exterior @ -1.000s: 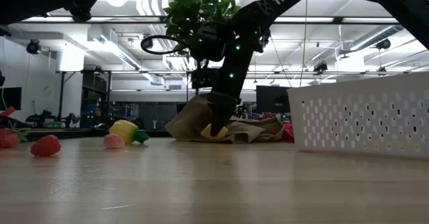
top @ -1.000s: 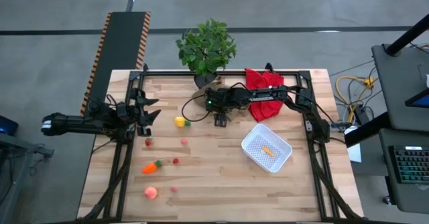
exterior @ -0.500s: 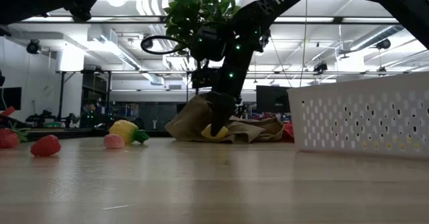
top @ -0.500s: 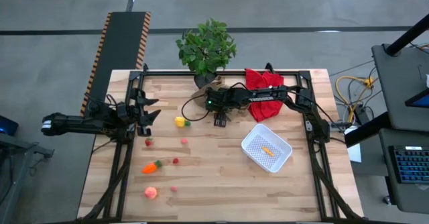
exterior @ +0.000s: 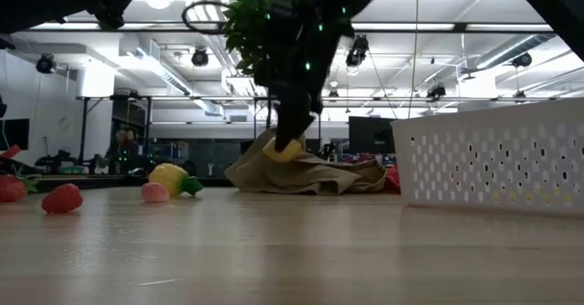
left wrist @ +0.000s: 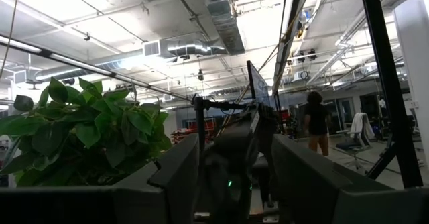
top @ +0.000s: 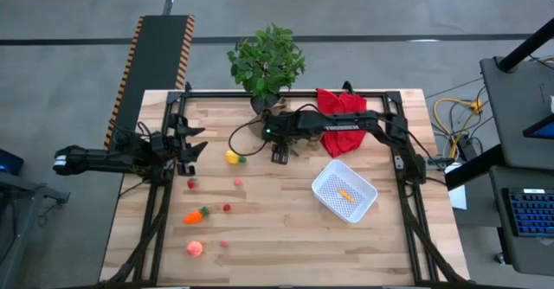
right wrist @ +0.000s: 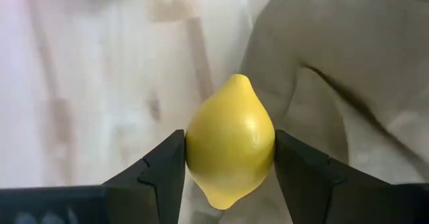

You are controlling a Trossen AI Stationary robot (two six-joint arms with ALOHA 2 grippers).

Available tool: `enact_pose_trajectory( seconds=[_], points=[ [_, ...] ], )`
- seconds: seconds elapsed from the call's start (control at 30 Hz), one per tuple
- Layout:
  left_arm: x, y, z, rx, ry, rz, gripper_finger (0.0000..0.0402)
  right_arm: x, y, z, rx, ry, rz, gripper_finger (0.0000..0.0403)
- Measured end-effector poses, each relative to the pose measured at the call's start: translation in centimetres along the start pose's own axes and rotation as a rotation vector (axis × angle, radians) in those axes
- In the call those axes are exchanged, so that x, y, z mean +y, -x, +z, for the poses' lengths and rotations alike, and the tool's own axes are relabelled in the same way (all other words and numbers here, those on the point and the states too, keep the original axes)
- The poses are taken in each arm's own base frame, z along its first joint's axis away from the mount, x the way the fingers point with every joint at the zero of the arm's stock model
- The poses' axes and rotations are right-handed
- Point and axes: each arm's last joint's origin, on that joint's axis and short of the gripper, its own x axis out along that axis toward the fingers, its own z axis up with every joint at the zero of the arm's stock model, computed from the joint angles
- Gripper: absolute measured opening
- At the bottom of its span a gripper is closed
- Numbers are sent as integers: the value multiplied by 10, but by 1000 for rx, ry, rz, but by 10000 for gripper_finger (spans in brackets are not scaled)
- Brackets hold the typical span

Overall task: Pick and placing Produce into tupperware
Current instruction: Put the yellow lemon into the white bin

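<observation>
My right gripper [top: 280, 154] is shut on a yellow lemon [right wrist: 230, 140], which hangs above the table in front of the brown cloth. The white tupperware [top: 327, 182] sits on the table's right half with one small orange-yellow piece [top: 345, 195] inside. On the left half lie a yellow piece with a green top, a carrot [top: 196, 215], a peach [top: 195, 248] and several red berries [top: 227, 208]. My left gripper [top: 194, 150] waits open at the left edge, raised and holding nothing. My right gripper pinches the lemon's two rounded sides [right wrist: 191, 150] between its two fingers [right wrist: 161, 167], across its middle. The fingers come steeply from above, slanting down. The lemon [exterior: 290, 147] is lifted clear of the table, its pointed ends lying along the fingers.
A potted plant [top: 267, 60] stands at the far edge in a black pot. A red cloth [top: 339, 116] lies at the far right. Black frame rails [top: 407, 176] run along both sides. Bare wood lies between the lemon and the tupperware.
My right gripper has risen with the lemon in the last half second, taking it from the tabletop up in front of the brown cloth, clear of the wood. The left arm has kept still.
</observation>
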Motion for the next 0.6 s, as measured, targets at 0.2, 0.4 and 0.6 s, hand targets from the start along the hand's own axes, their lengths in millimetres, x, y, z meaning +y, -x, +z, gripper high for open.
enact_pose_trajectory(
  seconds=[0.2,0.4,0.6],
  points=[
    [0,0,0,-1,1,0,176,30,42,6,86,-68,27,185],
    [0,0,0,-3,1,1,176,65,102,-1,120,-95,43,185],
    [0,0,0,-2,1,1,176,99,175,-29,34,-170,-23,185]
  ],
)
